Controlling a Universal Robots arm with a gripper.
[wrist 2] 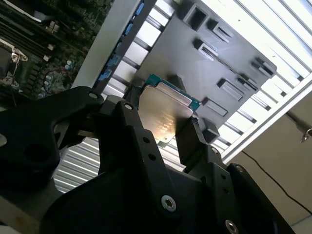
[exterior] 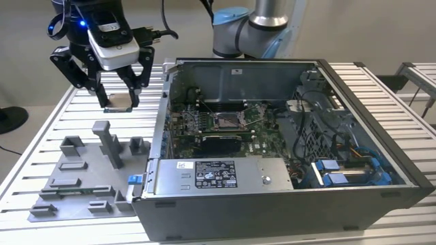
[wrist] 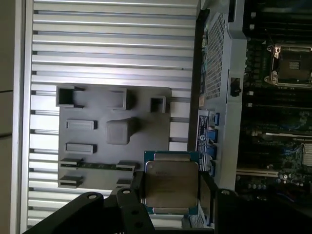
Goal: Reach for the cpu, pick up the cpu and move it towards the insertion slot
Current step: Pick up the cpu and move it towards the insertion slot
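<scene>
Silvery cpu point(exterior: 117, 101) is clamped in the gripper point(exterior: 118, 104). The black fingers are closed on two opposite edges of the chip. We see the same grip in both wrist views: the cpu point(wrist: 171, 187) has a finger on each side, and its metal top face point(wrist 2: 165, 117) faces the cameras with a thin green rim around it.

In the exterior view we put the gripper at 10 o'clock of the frame, in the air over the slatted aluminium table point(exterior: 58, 120). The chip touches nothing but the fingers. The grey tray point(exterior: 75, 189) lies on the table at 6 o'clock from the chip.

The insertion slot point(exterior: 226, 120) is at roughly 3 o'clock from the cpu and well apart from it. It sits on the green board inside the open computer case point(exterior: 286, 204), with a silver frame and a dark centre. The first wrist view also shows the slot point(wrist: 292, 63), with the case wall between it and the tray point(wrist: 97, 146).
</scene>
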